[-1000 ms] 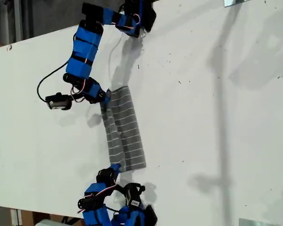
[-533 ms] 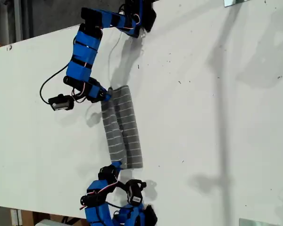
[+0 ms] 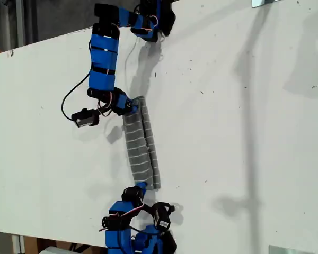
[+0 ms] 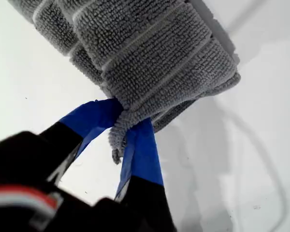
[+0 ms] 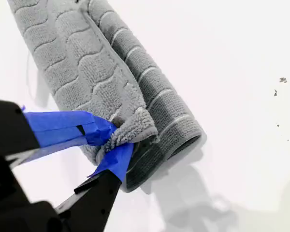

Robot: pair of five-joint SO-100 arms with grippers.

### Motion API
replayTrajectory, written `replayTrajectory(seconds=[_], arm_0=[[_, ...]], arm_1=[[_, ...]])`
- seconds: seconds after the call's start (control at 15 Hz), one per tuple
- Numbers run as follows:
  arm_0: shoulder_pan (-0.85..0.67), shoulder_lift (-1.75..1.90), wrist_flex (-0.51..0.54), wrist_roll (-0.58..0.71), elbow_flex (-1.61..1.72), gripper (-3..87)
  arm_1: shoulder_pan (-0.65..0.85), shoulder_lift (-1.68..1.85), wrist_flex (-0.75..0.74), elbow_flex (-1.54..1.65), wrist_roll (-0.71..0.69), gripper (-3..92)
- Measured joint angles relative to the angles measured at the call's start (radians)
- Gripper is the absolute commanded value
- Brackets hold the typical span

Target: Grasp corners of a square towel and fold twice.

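Lying on the white desk [image 3: 244,132], the towel [image 3: 142,145] is gathered into a narrow, doubled-over strip. It sits well away from the exterior view's right side. One blue arm [image 3: 103,58] meets the strip's end nearer the exterior view's top, and another arm [image 3: 127,227] meets the opposite end. Which of them is first or second cannot be told.

My first gripper [image 4: 127,116] is clamped narrow on a frayed corner [image 4: 118,140] of the towel, blue-taped fingertips [image 4: 142,150] on either side. The held layer shows its pale stripes and folds over further layers beneath.

My second gripper [image 5: 117,141] is likewise pinched tight on a bunched corner [image 5: 135,128]. There the held layer shows a wavy-textured face, and the striped layer beneath rests on the desk.
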Motion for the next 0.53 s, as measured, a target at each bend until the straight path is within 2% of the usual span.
replayTrajectory(seconds=[0.07,0.13,0.2,0.27,0.53], arm_0=[[0.002,0.0,-0.006,-0.008,0.006,4.1],[0.009,0.0,-0.015,-0.009,0.012,20.3],[0.018,0.0,-0.009,-0.009,0.012,28.6],[0.031,0.0,-0.002,-0.012,0.014,27.5],[0.083,0.049,0.072,-0.037,-0.048,24.1]], arm_1=[[0.0,-0.005,-0.009,0.0,0.002,4.6],[0.0,-0.006,-0.011,0.006,0.009,14.5],[0.0,-0.006,0.002,0.009,0.012,23.8],[-0.002,-0.008,0.005,0.011,0.015,30.5],[-0.025,0.026,0.038,0.037,0.031,37.7]])
